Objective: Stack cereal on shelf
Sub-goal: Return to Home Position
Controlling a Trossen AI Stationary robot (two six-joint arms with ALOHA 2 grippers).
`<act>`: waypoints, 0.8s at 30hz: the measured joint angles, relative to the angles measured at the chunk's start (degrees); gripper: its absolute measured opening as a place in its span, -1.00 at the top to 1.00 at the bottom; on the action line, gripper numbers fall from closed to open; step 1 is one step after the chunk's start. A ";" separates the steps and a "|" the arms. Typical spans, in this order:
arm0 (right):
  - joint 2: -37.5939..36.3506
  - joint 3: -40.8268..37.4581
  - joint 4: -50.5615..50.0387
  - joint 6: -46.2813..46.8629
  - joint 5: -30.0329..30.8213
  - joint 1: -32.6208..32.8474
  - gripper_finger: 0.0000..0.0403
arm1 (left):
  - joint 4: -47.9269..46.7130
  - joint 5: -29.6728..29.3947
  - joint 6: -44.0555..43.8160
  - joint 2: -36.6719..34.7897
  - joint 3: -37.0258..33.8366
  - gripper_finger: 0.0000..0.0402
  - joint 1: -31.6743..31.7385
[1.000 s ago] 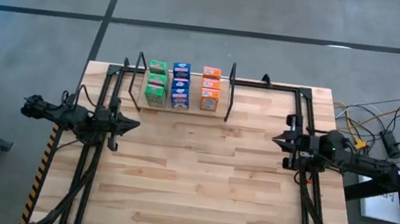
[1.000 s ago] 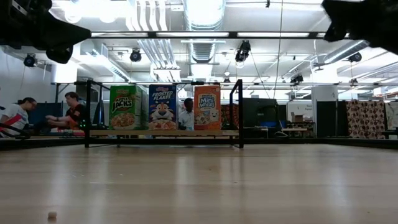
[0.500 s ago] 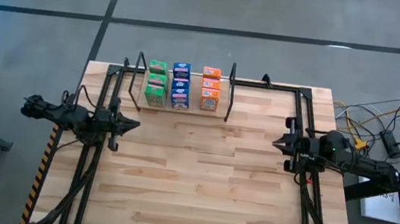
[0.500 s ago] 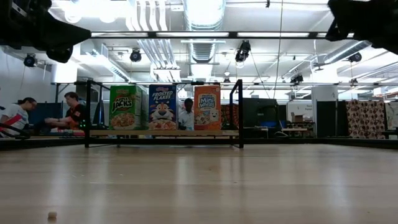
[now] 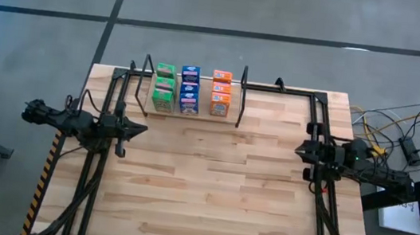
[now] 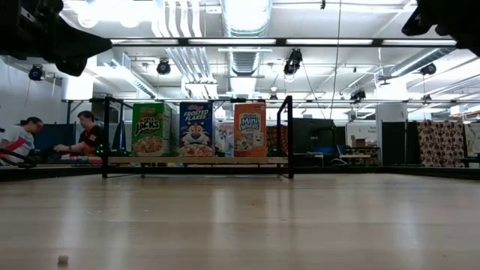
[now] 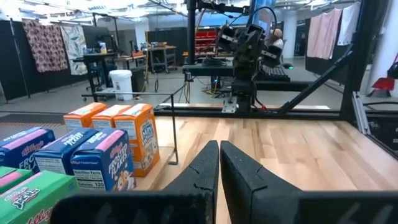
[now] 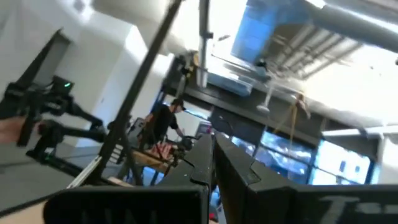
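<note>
Small printed cardboard cereal boxes [image 6: 196, 129] stood in three rows on the light wood plank shelf [image 6: 199, 160] with thin black wire brackets, at the far edge of the pale wooden table [image 5: 208, 197]. There were green boxes [image 5: 164, 89] on the left, blue boxes [image 5: 190, 91] in the middle and orange boxes [image 5: 221, 93] on the right. No box lay elsewhere on the table, so the stacking looked finished. The left gripper [image 5: 141, 131] hung over the table's left side and the right gripper [image 5: 299, 151] over its right side. Both were well apart from the shelf, each with fingers pressed together and empty. Only parking the arms seemed left.
</note>
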 joint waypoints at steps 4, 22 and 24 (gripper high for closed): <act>0.52 0.00 -1.56 4.27 2.02 -0.02 0.96 | 0.02 0.00 0.05 0.00 0.00 1.00 0.00; 5.21 -0.02 -4.65 4.57 2.08 -0.02 0.95 | 0.22 0.02 0.08 0.15 0.00 1.00 0.00; 5.20 -0.02 -4.60 4.57 2.08 -0.02 0.95 | 0.20 0.02 0.08 0.15 0.00 1.00 0.00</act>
